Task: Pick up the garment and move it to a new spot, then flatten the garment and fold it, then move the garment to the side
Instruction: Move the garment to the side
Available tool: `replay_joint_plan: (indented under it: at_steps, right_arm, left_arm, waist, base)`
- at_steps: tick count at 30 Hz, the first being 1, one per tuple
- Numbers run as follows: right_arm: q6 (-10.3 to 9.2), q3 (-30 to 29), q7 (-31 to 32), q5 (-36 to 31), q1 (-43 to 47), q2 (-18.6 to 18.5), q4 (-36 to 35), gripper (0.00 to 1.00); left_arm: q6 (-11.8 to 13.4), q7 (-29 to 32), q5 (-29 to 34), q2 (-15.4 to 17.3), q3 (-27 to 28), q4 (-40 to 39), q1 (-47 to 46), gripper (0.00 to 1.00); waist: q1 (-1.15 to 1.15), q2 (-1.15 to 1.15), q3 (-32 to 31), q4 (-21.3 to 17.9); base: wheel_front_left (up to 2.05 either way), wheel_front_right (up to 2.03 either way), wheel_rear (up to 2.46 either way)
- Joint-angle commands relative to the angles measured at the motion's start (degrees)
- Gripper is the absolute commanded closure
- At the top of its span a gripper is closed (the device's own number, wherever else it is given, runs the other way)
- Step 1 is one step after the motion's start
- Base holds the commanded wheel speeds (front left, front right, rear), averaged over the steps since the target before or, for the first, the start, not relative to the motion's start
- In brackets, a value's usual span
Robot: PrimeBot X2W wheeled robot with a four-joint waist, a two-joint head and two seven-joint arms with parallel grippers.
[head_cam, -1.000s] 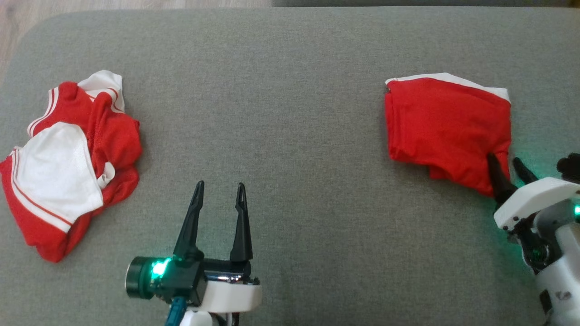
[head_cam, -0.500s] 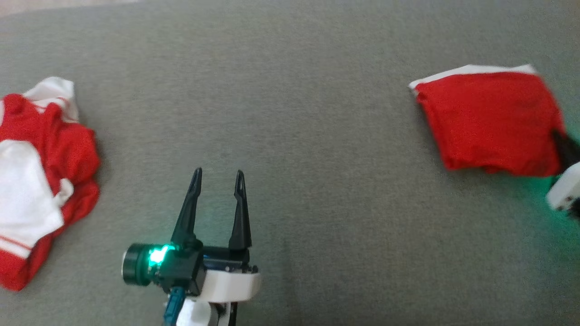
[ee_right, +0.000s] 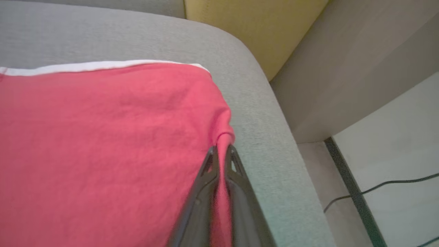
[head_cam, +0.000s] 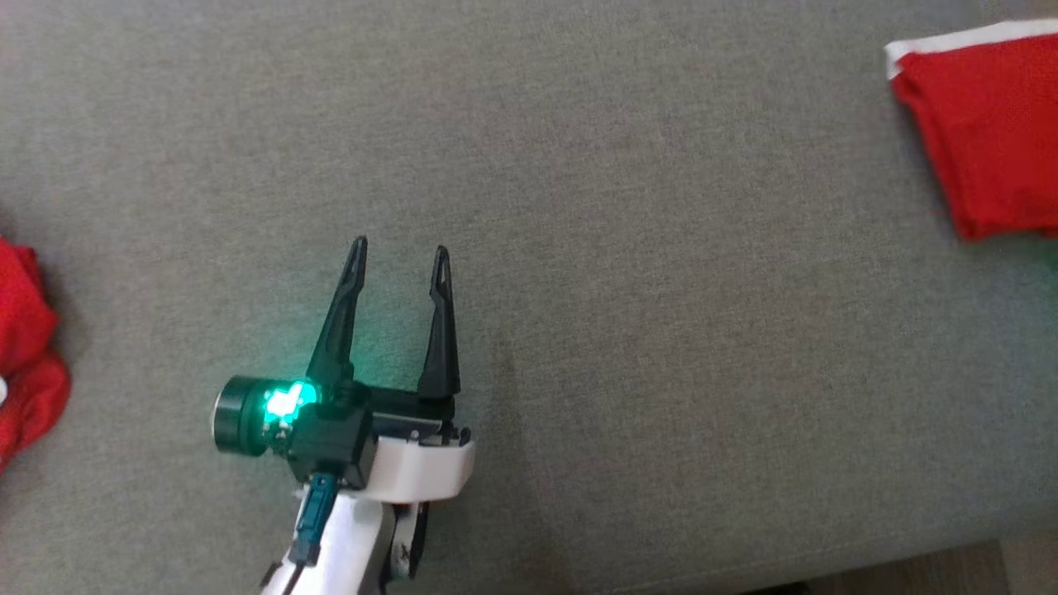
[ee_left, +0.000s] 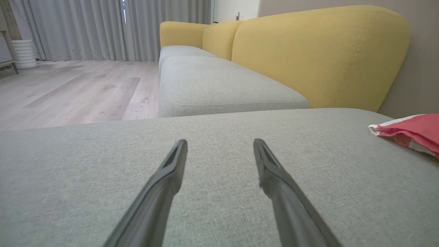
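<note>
The folded red garment (head_cam: pixel 988 132) with a white edge lies at the far right of the grey cushion (head_cam: pixel 579 207). In the right wrist view my right gripper (ee_right: pixel 221 152) is shut on the right edge of the garment (ee_right: pixel 103 137), a pinch of red cloth between its fingers. The garment (ee_left: pixel 413 132) also shows at the right of the left wrist view. My left gripper (head_cam: pixel 398 246) hovers open over the bare cushion at lower centre, holding nothing; its fingers (ee_left: pixel 171 168) stand apart above the fabric.
A second red garment (head_cam: pixel 25 364) lies crumpled at the left edge. The cushion's rounded corner (ee_right: pixel 260 103) drops to the floor with a black cable (ee_right: pixel 377 188). A yellow sofa back (ee_left: pixel 315 51) and a grey seat (ee_left: pixel 219 85) stand beyond the cushion.
The right gripper has shut on the folded garment's edge and carried it right. The head view has shifted, so the crumpled garment sits mostly off its left edge. The left gripper stays open.
</note>
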Motion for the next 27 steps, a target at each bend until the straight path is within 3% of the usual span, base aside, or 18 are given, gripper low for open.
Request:
replay_joint_plan:
  at_steps: [1, 2, 3, 4, 10, 15, 22, 27]
  right_arm:
    - [0.37, -0.4, -1.2, -1.1, -0.2, -3.1, 0.0, 1.0]
    - [0.37, -1.1, -2.0, -2.4, -0.9, -3.3, 1.1, 1.0]
    - [0.37, -1.7, -2.6, -3.8, -1.5, -3.2, 2.2, 0.64]
    - [0.37, -2.2, -3.3, -5.2, -2.0, -3.0, 3.2, 0.0]
    - [0.37, -7.2, -10.7, -16.3, -3.4, 0.6, 7.7, 0.0]
    - [0.37, -9.2, -13.0, -22.3, -0.3, 9.3, 6.6, 0.0]
    - [0.37, -8.2, -14.3, -17.0, 9.5, 22.2, 1.1, 0.0]
    - [0.37, -6.2, -15.0, -11.6, 17.8, 26.7, -6.2, 0.0]
  left_arm:
    - [-0.2, -0.3, 0.5, 0.0, 1.9, -1.5, -1.1, 0.0]
    - [-0.3, -0.3, 0.5, 0.0, 1.9, -1.4, -1.4, 0.0]
    - [-0.3, -0.3, 0.5, 0.0, 1.8, -1.3, -1.7, 0.0]
    - [-0.4, -0.3, 0.4, 0.0, 1.8, -1.2, -2.0, 0.0]
    - [-0.1, -0.3, -0.8, 0.0, 1.4, -0.6, -1.7, 0.0]
    - [0.3, -0.3, -2.1, 0.0, 1.3, -0.2, 0.7, 0.0]
    - [0.5, -0.3, -3.6, 0.0, 1.3, 0.4, 5.5, 0.0]
    - [0.9, -0.3, -4.2, 0.0, 2.5, -0.3, 9.2, 0.0]
  waist:
    - [-0.01, 0.0, 0.8, -0.3]
    - [-0.01, 0.0, 1.0, -0.3]
    - [-0.01, 0.0, 1.1, -0.2]
    - [-0.01, 0.0, 1.1, 0.0]
    - [-0.01, 0.0, -2.7, 2.0]
    - [-0.01, 0.0, -8.7, 4.3]
    - [-0.01, 0.0, -17.4, 8.6]
    - [-0.01, 0.0, -22.6, 11.0]
  base:
    - [0.0, 0.0, 0.0]
    - [0.0, 0.0, 0.0]
    - [0.0, 0.0, 0.0]
    - [0.0, 0.0, 0.0]
    - [0.0, 0.0, 0.0]
    - [0.0, 0.0, 0.0]
    - [0.0, 0.0, 0.0]
    - [0.0, 0.0, 0.0]
